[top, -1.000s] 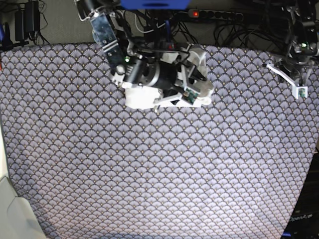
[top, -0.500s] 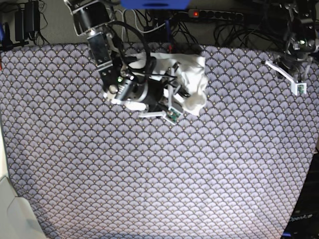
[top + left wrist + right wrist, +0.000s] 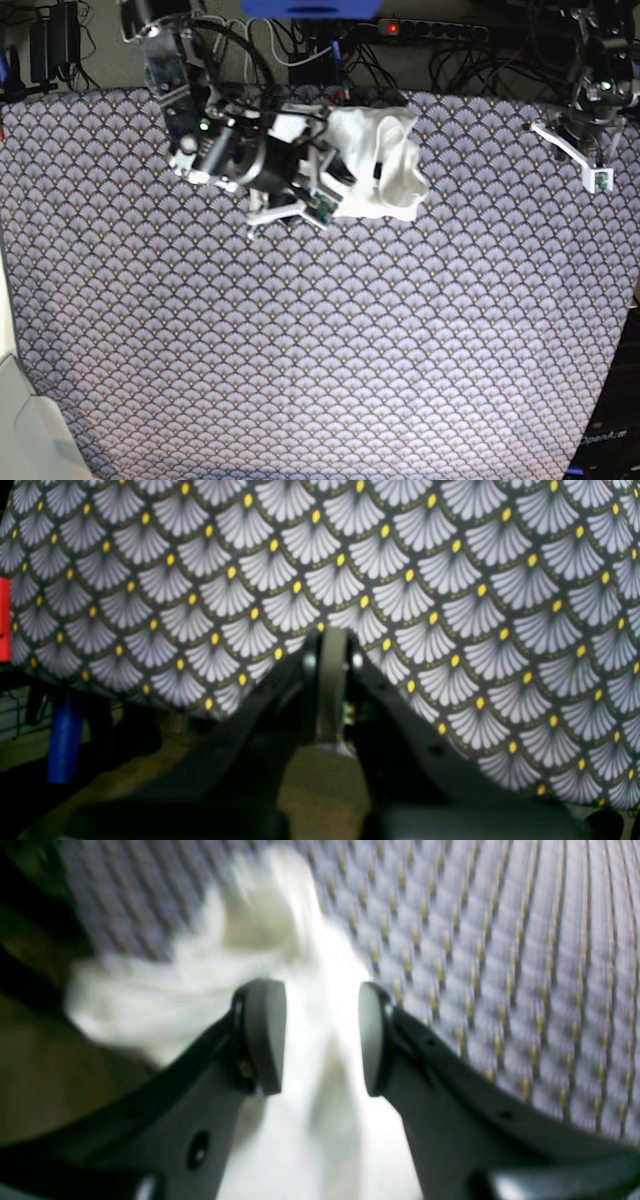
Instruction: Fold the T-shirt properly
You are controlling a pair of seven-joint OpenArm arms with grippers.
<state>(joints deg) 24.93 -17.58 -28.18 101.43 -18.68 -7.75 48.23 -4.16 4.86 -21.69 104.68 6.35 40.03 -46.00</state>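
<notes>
The T-shirt point(image 3: 382, 160) lies crumpled in a white heap at the back middle of the patterned tablecloth point(image 3: 330, 340), with a small black patch showing. My right gripper point(image 3: 290, 213) hovers at the heap's left edge. In the right wrist view this gripper point(image 3: 320, 1037) is open, its pads point(image 3: 265, 1035) apart over the blurred white T-shirt point(image 3: 300, 965), clamping nothing. My left gripper point(image 3: 594, 172) hangs at the table's far right edge, away from the shirt. In the left wrist view that gripper point(image 3: 332, 680) is shut and empty above the tablecloth point(image 3: 400, 580).
A power strip point(image 3: 420, 28) with a red light and tangled cables run along the back edge. A pale object point(image 3: 22, 425) sits off the table's front left corner. The table's right edge runs just beside the left arm.
My right arm has swung left and back off the T-shirt, uncovering the bunched heap. Its jaws have stayed open. The left arm has barely moved.
</notes>
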